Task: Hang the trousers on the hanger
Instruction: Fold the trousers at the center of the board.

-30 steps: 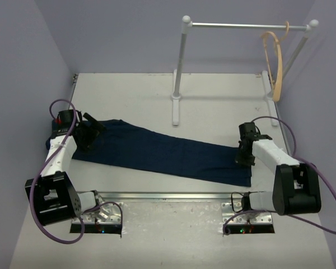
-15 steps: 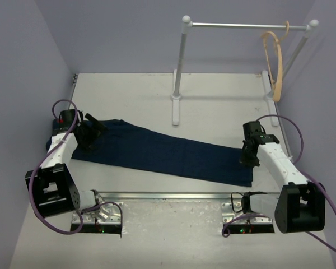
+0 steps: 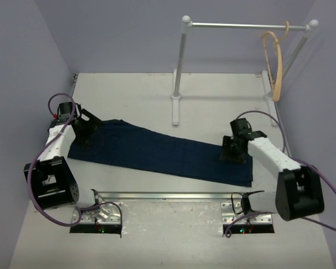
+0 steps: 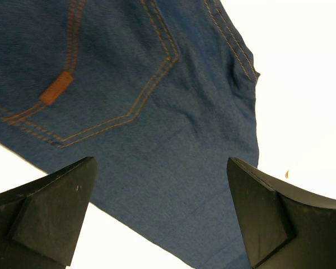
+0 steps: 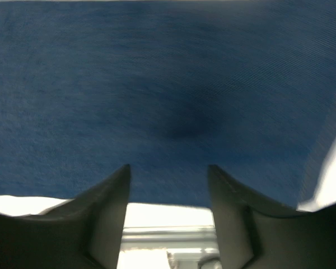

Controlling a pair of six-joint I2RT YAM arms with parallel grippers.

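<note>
The trousers (image 3: 157,152) lie flat on the table, slanting from the waist at the left to the leg ends at the right. My left gripper (image 3: 88,128) hovers over the waist end, jaws wide open. In the left wrist view the trousers (image 4: 157,101) show orange stitching and a brown patch (image 4: 56,88), with my left gripper (image 4: 159,165) empty above them. My right gripper (image 3: 229,151) is over the leg end, open. In its wrist view the right gripper (image 5: 168,171) has nothing between its fingers and the trousers (image 5: 168,89) fill the frame. The hanger (image 3: 275,61) hangs on the rail at the far right.
A white rail (image 3: 235,25) on ball-topped posts stands at the back; one post's foot (image 3: 176,106) sits just beyond the trousers' middle. A metal strip (image 3: 162,196) runs along the near edge between the arm bases. Walls close in on the left and right.
My right gripper has opened and shifted left over the leg end. My left gripper has drifted slightly back and stayed open. The trousers have stayed flat.
</note>
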